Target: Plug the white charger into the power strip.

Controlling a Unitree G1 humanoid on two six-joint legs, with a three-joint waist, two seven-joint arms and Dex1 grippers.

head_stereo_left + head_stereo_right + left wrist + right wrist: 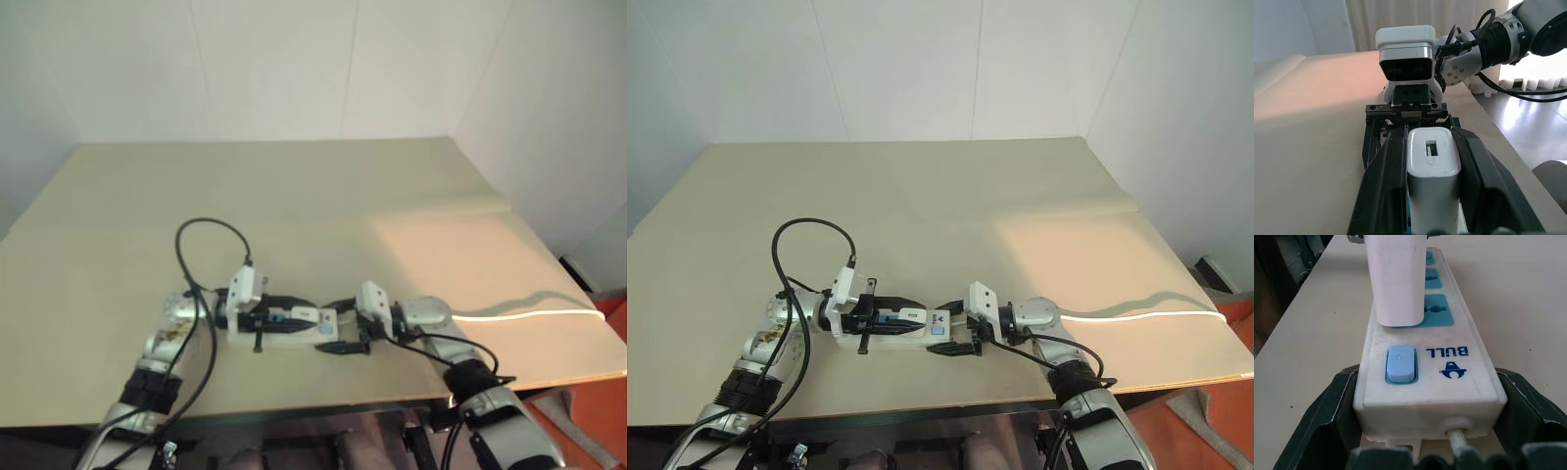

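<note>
The power strip (pixel 1476 377), a long white bar with blue sockets and a blue switch (pixel 1400 363), lies on the table. My right gripper (pixel 1430 382) clamps its switch end, one black finger on each side. The white charger (pixel 1433 171) stands upright between the black fingers of my left gripper (pixel 1430 134), which is shut on it. The charger (pixel 1396 279) meets the strip's face at the socket nearest the switch; its prongs are hidden. From the head, both grippers meet over the strip (pixel 896 333) near the table's front edge.
The strip's pale cord (pixel 1136 311) trails right toward the table's right edge (pixel 1215 377). A black cable loop (pixel 211 230) from my left arm arches above the table behind the left gripper. A white wall rises behind the beige table (pixel 294 196).
</note>
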